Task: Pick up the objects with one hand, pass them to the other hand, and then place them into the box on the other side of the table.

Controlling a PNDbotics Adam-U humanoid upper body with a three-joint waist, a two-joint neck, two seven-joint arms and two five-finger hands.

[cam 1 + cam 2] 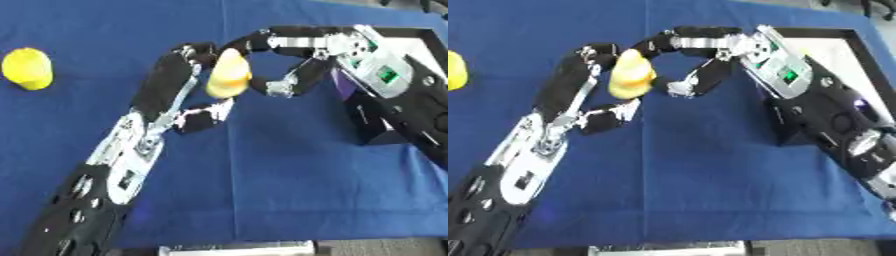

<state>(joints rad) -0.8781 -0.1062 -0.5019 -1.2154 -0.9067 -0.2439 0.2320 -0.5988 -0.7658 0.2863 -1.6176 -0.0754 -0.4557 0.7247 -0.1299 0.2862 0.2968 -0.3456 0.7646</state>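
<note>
Handover in progress above the middle of the counter (289, 200), which carries a blue cloth.

Item: pale yellow, roughly cone-shaped object (228, 75), held upright off the cloth, between the two hands. Identity not resolvable beyond colour and shape.

Left hand (175, 85): comes in from the near left, fingers curled round the left side of the object, thumb under its lower end. It holds the object.

Right hand (702, 60): comes in from the right, fingers arched over the top of the object, thumb reaching toward its right side. The fingers look to be in contact at the top; whether the thumb touches cannot be told. Half-closed, not yet a clear grip of its own.

Second yellow object (27, 68) lies on the cloth at the far left, well apart from both hands, untouched.

Box (846, 55): black-rimmed with a pale floor, at the far right edge, behind the right forearm.

Judgement on the step: the right hand should close thumb against fingers on the upper half, above the left hand's hold, so the two grips do not crowd. The left should let go only once the right has it pinched on both sides. The tapered shape may slip upward out of a pinch, so grip lower, where it is wider, if room allows.
</note>
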